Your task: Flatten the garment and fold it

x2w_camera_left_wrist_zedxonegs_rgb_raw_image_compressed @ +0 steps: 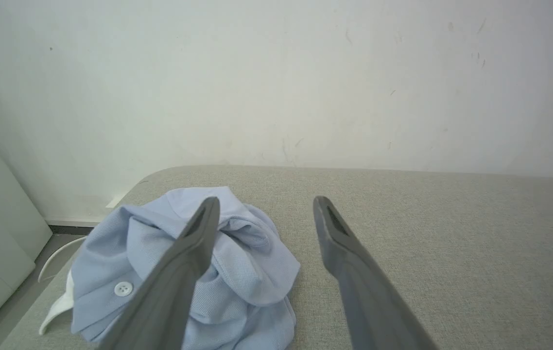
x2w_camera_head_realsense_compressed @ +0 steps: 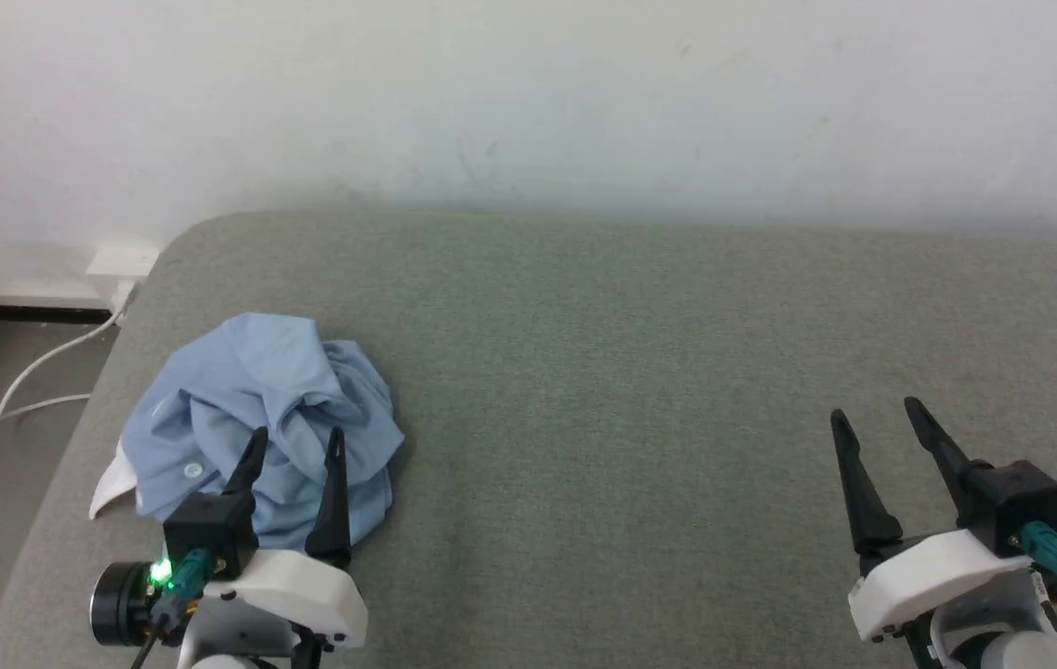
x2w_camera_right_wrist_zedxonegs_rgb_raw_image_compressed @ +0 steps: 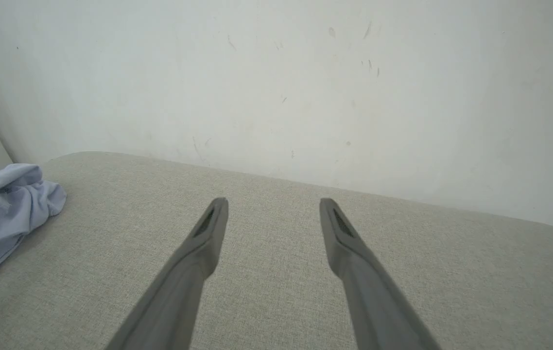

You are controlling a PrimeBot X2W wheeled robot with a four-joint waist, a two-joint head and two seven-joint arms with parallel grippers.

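The left gripper (x2w_camera_head_realsense_compressed: 297,435) is seen with jaws spread, nothing held, at the near side of the crumpled garment (x2w_camera_head_realsense_compressed: 250,390), which is heaped by the grey pad's (x2w_camera_head_realsense_compressed: 631,372) left edge. A white button (x2w_camera_left_wrist_zedxonegs_rgb_raw_image_compressed: 123,288) is picked out in the left wrist view. The right gripper (x2w_camera_head_realsense_compressed: 874,411) is spread too, empty, well apart, with bare pad running to the wall (x2w_camera_head_realsense_compressed: 528,93).

Grey-green upholstered surface (x2w_camera_head_realsense_compressed: 640,372) against scuffed white wall (x2w_camera_head_realsense_compressed: 528,102)

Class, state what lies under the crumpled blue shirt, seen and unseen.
The shirt rests on the grey fabric surface; its white collar pokes out at one edge. Anything beneath the heap is covered.
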